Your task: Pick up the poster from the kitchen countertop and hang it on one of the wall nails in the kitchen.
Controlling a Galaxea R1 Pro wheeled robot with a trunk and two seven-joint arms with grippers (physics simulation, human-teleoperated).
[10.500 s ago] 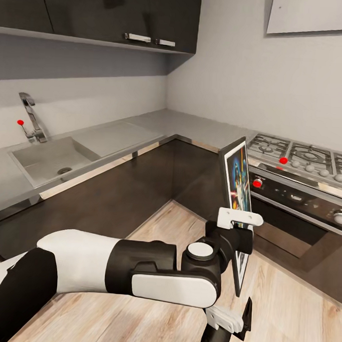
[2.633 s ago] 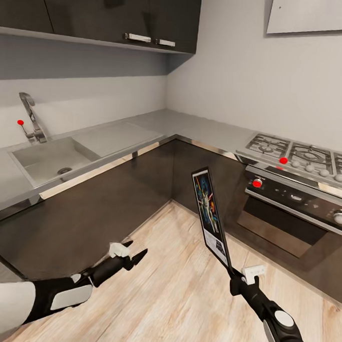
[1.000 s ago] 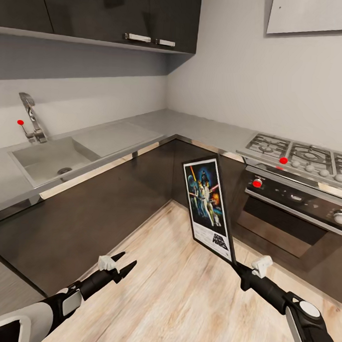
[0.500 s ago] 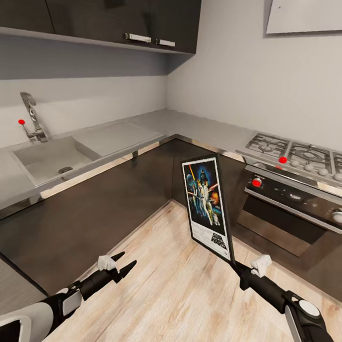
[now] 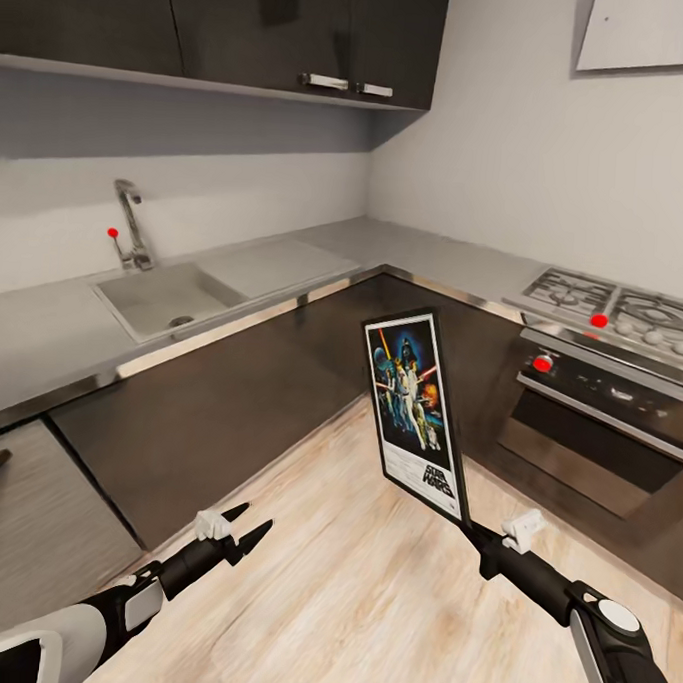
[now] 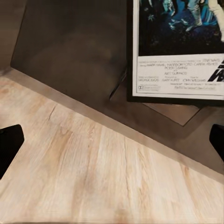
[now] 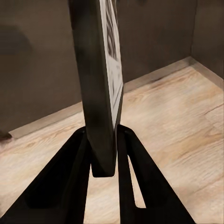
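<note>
The black-framed, white-bordered Star Wars poster [image 5: 415, 410] stands upright at centre frame, its lower corner pinched by the right pincer [image 5: 474, 534]. Stiff, thin and light, it could pivot; a mid-edge grip seems steadier. Left pincer [image 5: 240, 528] is spread, empty.

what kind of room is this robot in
A home kitchen, most likely: a long grey L-shaped countertop on dark cabinets, a steel sink with a tall tap set into it, and a gas hob above a built-in oven.
</note>
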